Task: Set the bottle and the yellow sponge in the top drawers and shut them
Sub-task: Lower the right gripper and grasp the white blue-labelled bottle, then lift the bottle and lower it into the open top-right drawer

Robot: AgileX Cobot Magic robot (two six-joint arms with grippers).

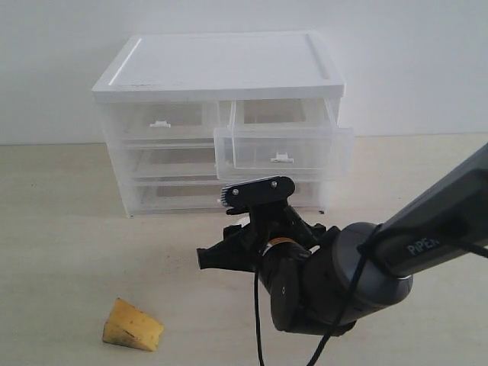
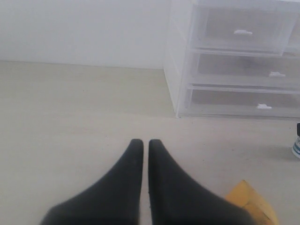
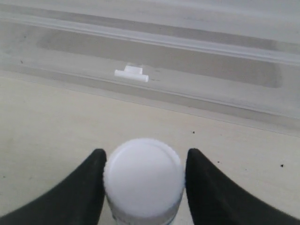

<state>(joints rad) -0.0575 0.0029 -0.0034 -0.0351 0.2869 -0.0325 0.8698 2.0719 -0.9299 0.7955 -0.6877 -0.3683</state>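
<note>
When the items are counted, the scene holds one bottle (image 3: 143, 180), one sponge (image 1: 133, 326), one cabinet (image 1: 221, 65) and two grippers. The cabinet has four drawers: a top left drawer (image 1: 160, 120), which is shut, a top right drawer (image 1: 282, 149), which stands out forward of the frame, and two full-width drawers (image 1: 171, 162) below them, both shut. All items rest on a pale beige table (image 1: 69, 229) with a matte surface and a few dark specks. A plain white wall (image 1: 412, 61) stands behind the cabinet. The cabinet has an opaque white flat top with a raised rim, and its drawers are translucent plastic with small white tab handles. The bottle is a white cylinder with a round, ribbed cap. It stands upright on the table in front of the lowest drawer. The sponge is a yellow wedge with a darker orange-brown side. It lies on the table well apart from the cabinet. The left gripper (image 2: 142, 142) has its black tapered fingers together and holds nothing. The right gripper (image 3: 146, 152) has one finger on each side of the bottle, with no clear gap. Whether it grips the bottle firmly cannot be told.
</note>
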